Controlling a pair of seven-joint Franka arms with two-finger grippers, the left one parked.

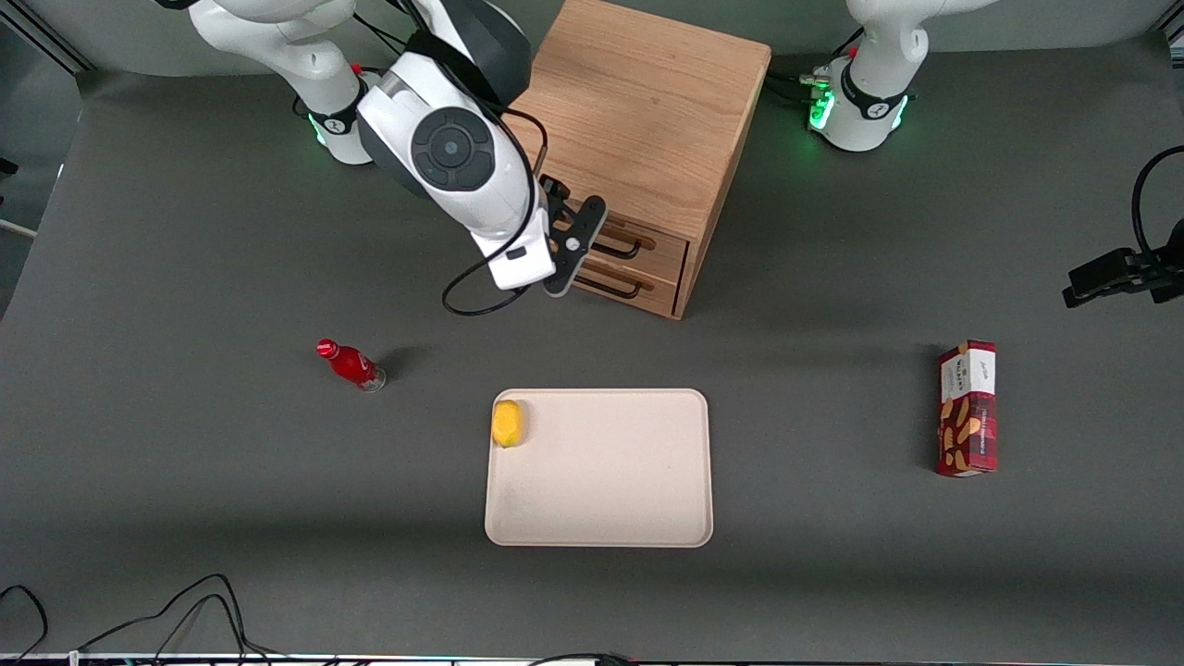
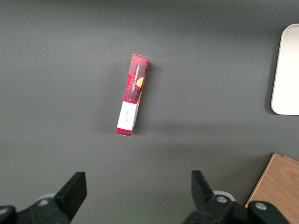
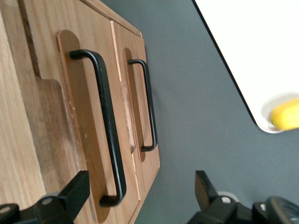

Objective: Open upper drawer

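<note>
Your gripper (image 3: 138, 196) is hanging wide open and holding nothing, just in front of the upper drawer (image 3: 88, 126), one finger (image 3: 74, 191) next to its black handle (image 3: 105, 126). You are looking at two drawers, one tray (image 1: 601, 499), one lemon (image 1: 508, 423), one red bottle (image 1: 351, 364) and one box (image 1: 968, 408).

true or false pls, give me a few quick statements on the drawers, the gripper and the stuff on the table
1. The upper drawer is closed. True.
2. The gripper is shut on a handle. False: it is open in front of the drawers, gripping nothing.
3. The yellow fruit lies on the tray. True.
4. The red bottle stands on the tray. False: it is on the table beside the tray, toward the working arm's end.
</note>
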